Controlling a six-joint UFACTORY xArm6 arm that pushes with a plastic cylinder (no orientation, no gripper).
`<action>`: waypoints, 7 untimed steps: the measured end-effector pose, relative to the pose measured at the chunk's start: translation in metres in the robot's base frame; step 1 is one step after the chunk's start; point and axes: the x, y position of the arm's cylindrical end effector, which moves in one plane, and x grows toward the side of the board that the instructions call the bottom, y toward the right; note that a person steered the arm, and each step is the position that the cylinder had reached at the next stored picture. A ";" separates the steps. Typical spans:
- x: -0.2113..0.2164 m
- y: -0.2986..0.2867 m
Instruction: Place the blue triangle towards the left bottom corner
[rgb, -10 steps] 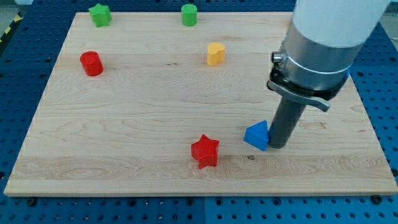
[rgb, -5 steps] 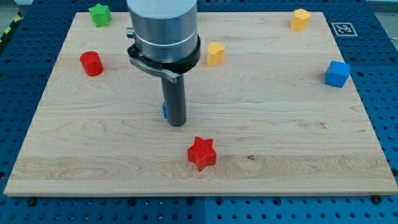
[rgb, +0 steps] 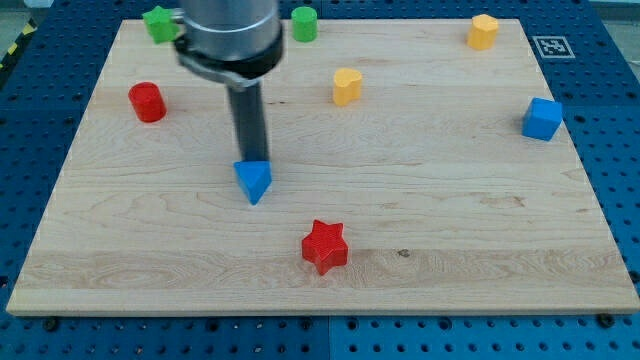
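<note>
Blue triangle (rgb: 254, 181) seen touching my tip (rgb: 251, 163), just below it, mid-surface (rgb: 450, 220). Rod placed above block, apparently for downward shove; leftward push also needed. No fingers fitted; nothing grasped.

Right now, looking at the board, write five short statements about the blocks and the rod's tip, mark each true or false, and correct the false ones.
1. My tip sits just above the blue triangle in the view. True.
2. The red star lies left of the blue triangle. False: it lies to its lower right.
3. The blue cube is near the right edge. True.
4. The blue triangle is in the bottom left corner. False: it is nearer the middle.
5. The red cylinder touches the green star. False: they are apart.
</note>
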 end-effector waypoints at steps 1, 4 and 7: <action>0.010 -0.005; 0.002 0.026; 0.068 0.004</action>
